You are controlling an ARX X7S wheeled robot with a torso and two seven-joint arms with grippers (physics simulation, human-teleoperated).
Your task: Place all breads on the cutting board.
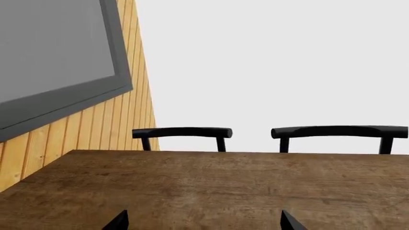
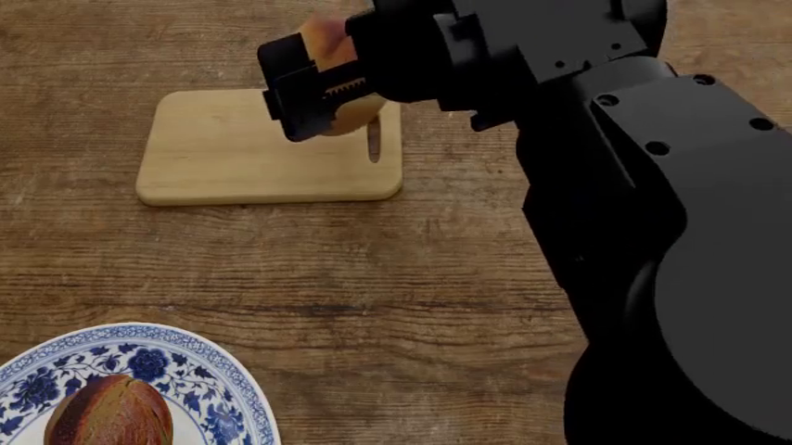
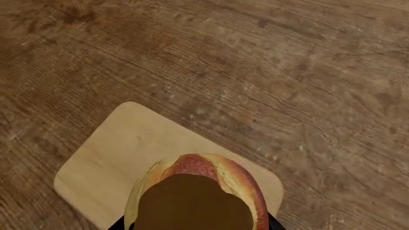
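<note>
Right arm is reaching across the tabletop (image 2: 310, 278), its right claw (image 2: 319, 88) clamping the golden-tan bread (image 3: 211, 177) over the cutting board's (image 2: 236, 158) handle-slot end. Board is lying beneath the claw. Dark roll (image 2: 109, 413) is sitting on a blue-patterned plate (image 2: 210, 371), well apart. Left claw (image 1: 201, 223) is standing wide, empty.

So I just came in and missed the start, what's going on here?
The right gripper holds the golden loaf over the handle end of the cutting board, not yet set down as far as the views show. The dark roll sits on a blue patterned plate nearer the robot. The left gripper is open over bare table, holding nothing.
</note>
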